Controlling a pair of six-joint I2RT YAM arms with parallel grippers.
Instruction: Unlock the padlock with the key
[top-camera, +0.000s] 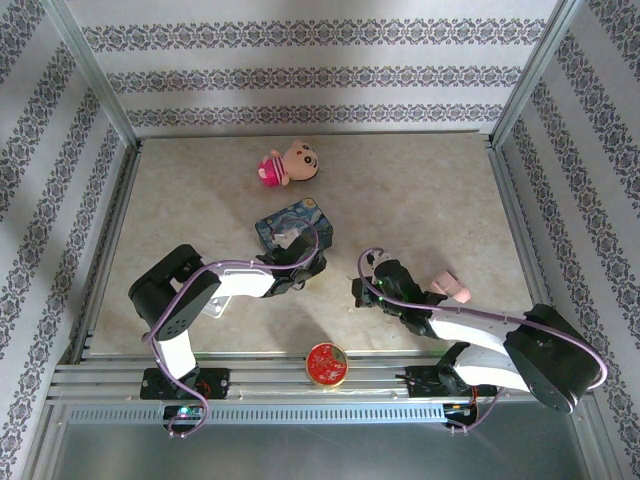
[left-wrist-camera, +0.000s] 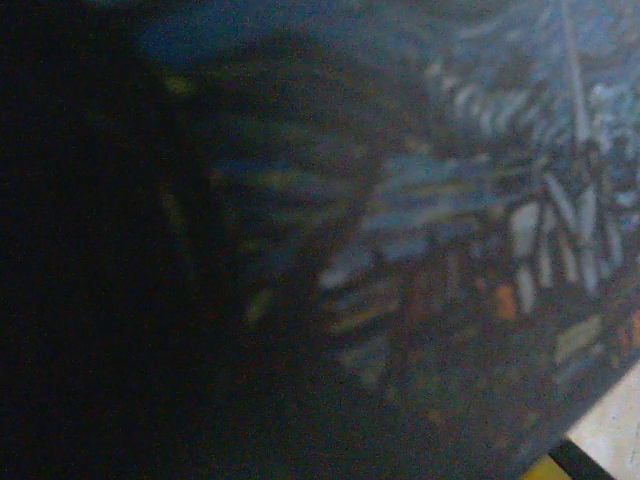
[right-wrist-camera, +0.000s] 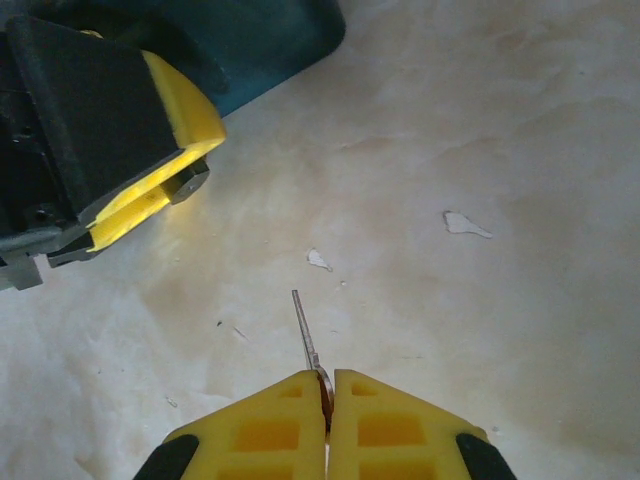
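My right gripper (right-wrist-camera: 328, 375) is shut on the thin grey key (right-wrist-camera: 305, 325). The key's blade sticks out ahead of the yellow fingertips, just above the beige table. In the top view this gripper (top-camera: 360, 291) sits mid-table, pointing left. My left gripper (top-camera: 303, 263) lies against the near edge of the blue painted tin (top-camera: 283, 222). In the right wrist view its yellow and black fingers (right-wrist-camera: 150, 150) stand at the upper left, with a small grey metal bit (right-wrist-camera: 190, 184) at their tip. I cannot tell whether that bit is the padlock. The tin's painted surface (left-wrist-camera: 480, 200) shows dark and blurred.
A round red tin (top-camera: 326, 364) rests at the table's near edge between the arm bases. A pink plush toy (top-camera: 286, 165) lies at the back centre. A small pink object (top-camera: 451, 287) sits beside the right arm. Metal frame rails border the table.
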